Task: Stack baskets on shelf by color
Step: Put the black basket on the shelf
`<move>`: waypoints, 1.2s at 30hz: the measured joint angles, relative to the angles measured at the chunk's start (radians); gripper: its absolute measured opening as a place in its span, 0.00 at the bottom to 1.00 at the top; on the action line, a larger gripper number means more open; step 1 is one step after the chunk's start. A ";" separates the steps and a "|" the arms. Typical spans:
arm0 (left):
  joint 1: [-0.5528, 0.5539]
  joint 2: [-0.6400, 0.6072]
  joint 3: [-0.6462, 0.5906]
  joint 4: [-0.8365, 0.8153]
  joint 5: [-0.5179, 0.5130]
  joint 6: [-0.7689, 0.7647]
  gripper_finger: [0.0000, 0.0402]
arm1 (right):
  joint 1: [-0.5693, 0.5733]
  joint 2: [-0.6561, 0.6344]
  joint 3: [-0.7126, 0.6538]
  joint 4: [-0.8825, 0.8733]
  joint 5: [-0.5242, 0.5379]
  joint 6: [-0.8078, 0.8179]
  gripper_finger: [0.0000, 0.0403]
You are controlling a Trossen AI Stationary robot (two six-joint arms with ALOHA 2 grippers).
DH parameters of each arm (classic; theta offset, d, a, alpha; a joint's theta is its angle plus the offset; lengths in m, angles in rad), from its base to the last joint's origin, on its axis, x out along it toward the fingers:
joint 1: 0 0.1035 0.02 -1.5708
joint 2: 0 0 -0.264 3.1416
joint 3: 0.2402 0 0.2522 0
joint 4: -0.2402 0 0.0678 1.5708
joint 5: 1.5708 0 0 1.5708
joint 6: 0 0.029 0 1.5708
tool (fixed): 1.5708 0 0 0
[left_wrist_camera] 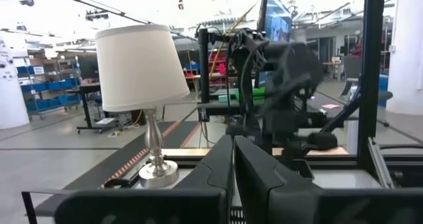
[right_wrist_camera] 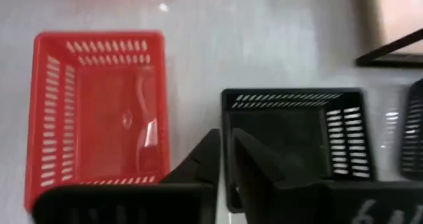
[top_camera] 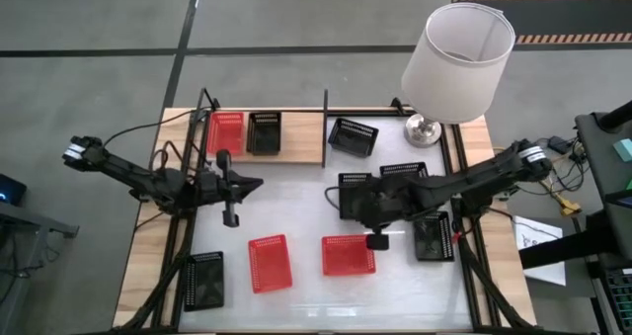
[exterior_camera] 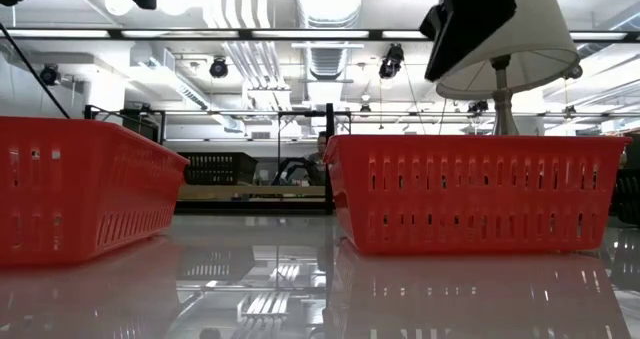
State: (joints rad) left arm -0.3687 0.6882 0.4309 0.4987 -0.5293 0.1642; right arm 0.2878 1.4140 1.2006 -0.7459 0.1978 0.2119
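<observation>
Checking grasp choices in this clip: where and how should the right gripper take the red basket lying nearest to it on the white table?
Grip the red basket by one thin rim wall, coming straight down from above. It sits upright and open-topped, so a finger can probably drop inside and the other outside. The wall facing the right gripper looks nearest; the other red basket lies apart, leaving room.

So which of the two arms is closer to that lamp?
The right gripper, just in front of the lamp among the black baskets. The left gripper sits farther off, across the table.
</observation>
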 joint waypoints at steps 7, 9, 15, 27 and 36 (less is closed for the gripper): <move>0.000 0.000 -0.004 0.002 0.001 0.000 0.00 | -0.002 0.135 0.024 -0.007 -0.010 -0.008 0.35; 0.000 0.003 -0.005 0.002 0.000 0.000 0.00 | -0.006 0.163 0.024 -0.008 -0.005 -0.010 0.41; -0.001 0.003 -0.007 0.002 0.001 0.000 0.00 | -0.028 0.240 0.024 -0.009 0.012 -0.020 0.50; 0.000 0.004 -0.012 0.000 0.001 0.000 0.00 | -0.095 0.321 0.023 -0.007 0.013 -0.041 0.36; 0.000 0.005 -0.013 0.000 0.001 0.001 0.00 | -0.093 0.311 0.029 -0.017 0.005 -0.055 0.04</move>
State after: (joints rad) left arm -0.3687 0.6930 0.4183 0.4988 -0.5282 0.1650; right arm 0.1951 1.7248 1.2297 -0.7626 0.2025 0.1565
